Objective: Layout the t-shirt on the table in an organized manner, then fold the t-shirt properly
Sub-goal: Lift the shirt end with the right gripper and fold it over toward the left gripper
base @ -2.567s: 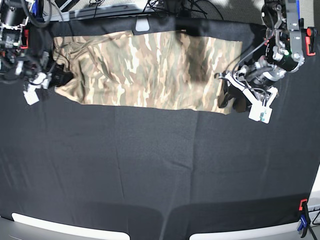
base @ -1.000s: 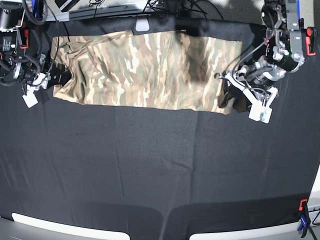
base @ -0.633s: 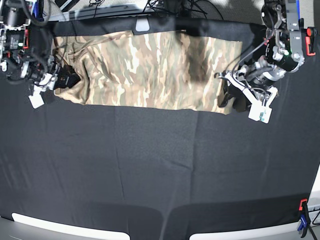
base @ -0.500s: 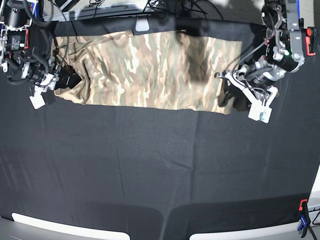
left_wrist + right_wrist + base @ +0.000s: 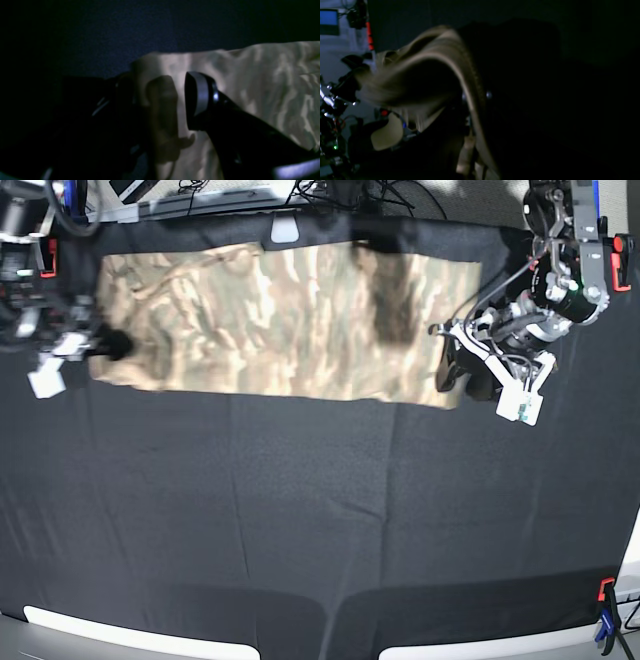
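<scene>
Here, right fingers (image 5: 108,343) pinching t-shirt (image 5: 280,315) edge.

Two black-and-grey robot arms, seen from above and from their wrist cameras.
The left arm (image 5: 560,275), at two o'clock, has a silver-grey body, a red side tab, looping black cables and a white tag. The right arm (image 5: 35,290), at ten o'clock, is black with a white tag. Each gripper finger (image 5: 197,96) is glossy black with a grey pad.

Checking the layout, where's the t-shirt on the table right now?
In the base view, the t-shirt lies stretched along the table's far edge, between both arms.
</scene>
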### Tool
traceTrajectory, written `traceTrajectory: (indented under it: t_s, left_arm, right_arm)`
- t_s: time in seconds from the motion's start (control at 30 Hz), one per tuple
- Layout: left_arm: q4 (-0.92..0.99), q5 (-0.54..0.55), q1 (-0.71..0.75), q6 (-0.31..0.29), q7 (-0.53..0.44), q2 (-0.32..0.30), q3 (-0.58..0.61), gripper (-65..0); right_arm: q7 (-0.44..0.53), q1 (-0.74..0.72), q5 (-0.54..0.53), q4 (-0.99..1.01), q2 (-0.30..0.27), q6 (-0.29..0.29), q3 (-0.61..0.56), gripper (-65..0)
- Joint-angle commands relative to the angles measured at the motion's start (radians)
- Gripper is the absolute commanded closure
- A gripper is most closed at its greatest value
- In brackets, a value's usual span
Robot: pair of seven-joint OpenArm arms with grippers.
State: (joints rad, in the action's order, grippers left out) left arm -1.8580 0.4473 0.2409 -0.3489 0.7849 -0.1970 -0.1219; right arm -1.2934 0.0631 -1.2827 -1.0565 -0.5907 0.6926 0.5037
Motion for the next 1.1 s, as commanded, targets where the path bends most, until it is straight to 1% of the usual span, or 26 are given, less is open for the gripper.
traceTrajectory:
  t_s: [0.0,0.1,0.37,0.47,0.57,0.67,0.73,0.77,0.83,0.9,1.07]
  left_arm:
    - [-0.021,0.013,-0.008,-0.008,-0.024,-0.01,-0.003,-30.5]
    - [-0.021,0.013,-0.008,-0.008,-0.024,-0.034,-0.003,-30.5]
    - [-0.021,0.04,-0.008,-0.007,-0.023,-0.12,-0.003,-30.5]
    - [-0.021,0.043,-0.008,-0.007,-0.023,-0.122,-0.003,-30.5]
    - [-0.021,0.043,-0.008,-0.007,-0.023,-0.122,-0.003,-30.5]
    - [-0.021,0.043,-0.008,-0.007,-0.023,-0.122,-0.003,-30.5]
    - [-0.021,0.043,-0.008,-0.007,-0.023,-0.122,-0.003,-30.5]
    - [-0.021,0.043,-0.007,-0.007,-0.023,-0.122,-0.003,-30.5]
    - [-0.021,0.044,-0.006,-0.007,-0.023,-0.122,-0.003,-30.5]
    - [-0.021,0.053,-0.005,-0.007,-0.011,-0.122,-0.003,-30.5]
    - [-0.021,0.051,-0.005,-0.007,0.005,-0.122,-0.003,-30.5]
  right_arm:
    - [-0.014,-0.015,-0.04,-0.029,-0.024,0.006,0.03,0.0]
    - [-0.074,-0.015,-0.09,-0.058,-0.016,0.006,0.081,0.0]
    - [-0.085,-0.01,-0.09,-0.13,-0.015,0.006,0.084,0.0]
    - [-0.085,-0.01,-0.091,-0.193,-0.01,0.006,0.084,0.0]
    - [-0.086,-0.01,-0.09,-0.296,0.02,0.006,0.084,0.0]
    - [-0.086,-0.01,-0.085,-0.429,0.08,0.006,0.077,0.0]
    - [-0.084,-0.01,-0.031,-0.521,0.134,0.002,0.065,0.0]
    - [-0.08,-0.01,-0.002,-0.565,0.166,-0.009,0.059,0.0]
    - [-0.069,-0.01,0.032,-0.636,0.239,-0.023,0.044,0.0]
    - [-0.039,-0.01,0.06,-0.688,0.318,-0.04,0.025,0.0]
    - [0.0,-0.011,0.118,-0.756,0.508,-0.066,-0.058,0.0]
